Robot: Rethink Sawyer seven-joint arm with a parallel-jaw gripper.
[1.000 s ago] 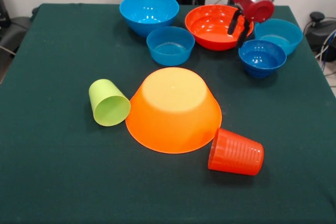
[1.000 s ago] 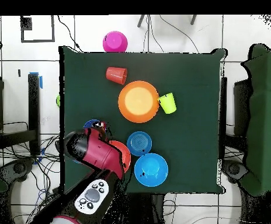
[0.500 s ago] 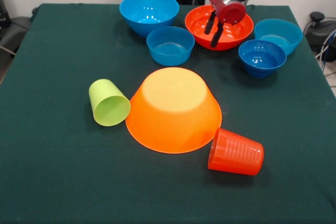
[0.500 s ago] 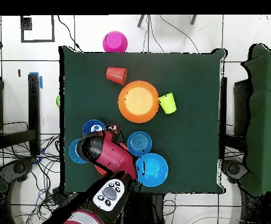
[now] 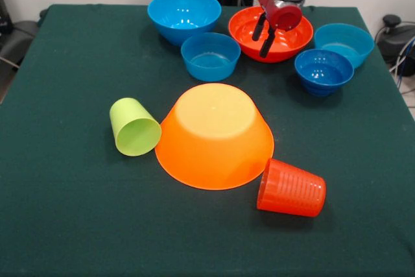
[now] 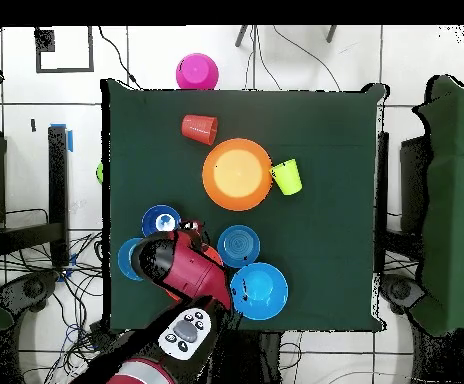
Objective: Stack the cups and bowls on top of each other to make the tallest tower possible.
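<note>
Gripper [image 5: 264,36] hangs over the red-orange bowl [image 5: 285,45] at the table's [image 5: 65,212] far side; jaws spread fully, nothing btwn them, tips at the bowl's near rim, can't tell if touching. In overhead view the arm [image 6: 181,272] covers most of that bowl.

Big light-orange bowl [image 5: 214,135] sits upside down mid-table, nothing on top of it. Lime green cup [image 5: 133,128] lies on its side just beside it on the left in front view, mouth toward camera. Ribbed orange cup [image 5: 292,189] lies on its side at the bowl's near right edge, looks to be touching.

Medium blue bowl [image 5: 184,15] upright at far side, left of the red-orange one. Three small blue bowls upright: one [image 5: 210,56] in front of the medium blue, one dark blue [image 5: 323,71] right of gripper, one lighter [image 5: 343,42] behind it.

Pink bowl [image 6: 197,72] upside down on the floor, off the table, overhead view only.
</note>
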